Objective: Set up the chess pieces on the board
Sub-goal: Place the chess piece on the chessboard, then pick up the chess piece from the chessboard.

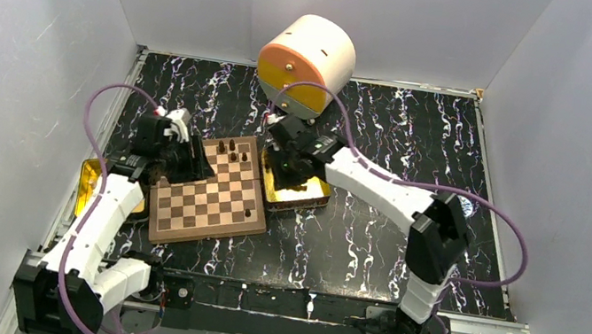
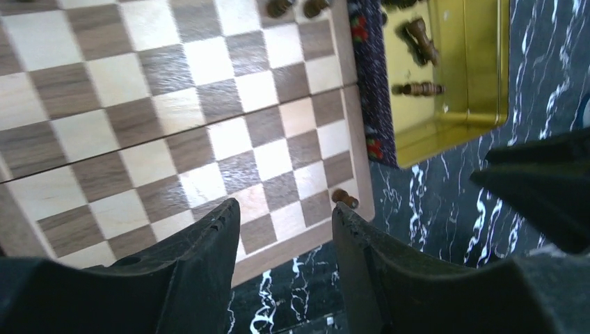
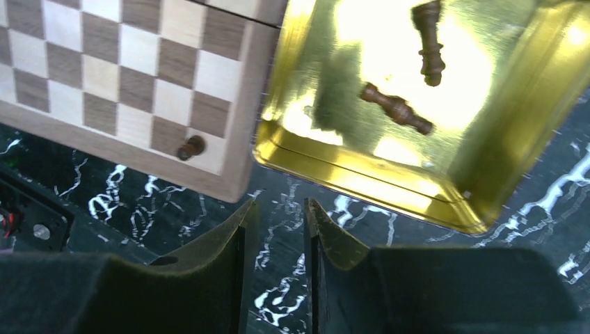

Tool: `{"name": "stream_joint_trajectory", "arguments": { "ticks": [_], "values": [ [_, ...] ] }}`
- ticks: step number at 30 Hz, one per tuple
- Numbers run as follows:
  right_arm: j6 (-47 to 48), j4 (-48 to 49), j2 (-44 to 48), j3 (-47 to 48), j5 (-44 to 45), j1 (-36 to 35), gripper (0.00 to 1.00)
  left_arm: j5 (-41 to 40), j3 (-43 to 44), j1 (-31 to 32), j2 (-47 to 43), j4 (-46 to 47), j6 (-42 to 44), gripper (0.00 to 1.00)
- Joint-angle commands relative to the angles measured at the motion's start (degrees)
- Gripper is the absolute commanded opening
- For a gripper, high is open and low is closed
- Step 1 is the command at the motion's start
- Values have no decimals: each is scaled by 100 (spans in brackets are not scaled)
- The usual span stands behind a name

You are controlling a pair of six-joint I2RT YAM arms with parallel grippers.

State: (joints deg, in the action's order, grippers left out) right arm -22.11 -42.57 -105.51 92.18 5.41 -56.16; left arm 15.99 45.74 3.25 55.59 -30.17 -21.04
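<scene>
Dark fingers of my right hand stand slightly apart, holding nothing, by the near rim of the gold tin. Two chess pieces lie flat inside the tin, ahead of me, the closer one slanting across my grip. Left of the tin sits the board.

The top view is lit evenly and softly; shadows on the table are weak. In the right wrist view the gold tin glares almost white at 12 o'clock. In the left wrist view the board has a faint sheen near centre, and the fingers at 6 o'clock are dark and blurred.
</scene>
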Motion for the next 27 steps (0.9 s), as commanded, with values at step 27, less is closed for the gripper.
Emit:
{"name": "stream_joint_trajectory", "arguments": {
  "ticks": [27],
  "values": [
    [128, 1691, 2121, -2496, -283, 1303, 36, -2637, 793, 3946, 2034, -86, -1456, 32]
  ]
}}
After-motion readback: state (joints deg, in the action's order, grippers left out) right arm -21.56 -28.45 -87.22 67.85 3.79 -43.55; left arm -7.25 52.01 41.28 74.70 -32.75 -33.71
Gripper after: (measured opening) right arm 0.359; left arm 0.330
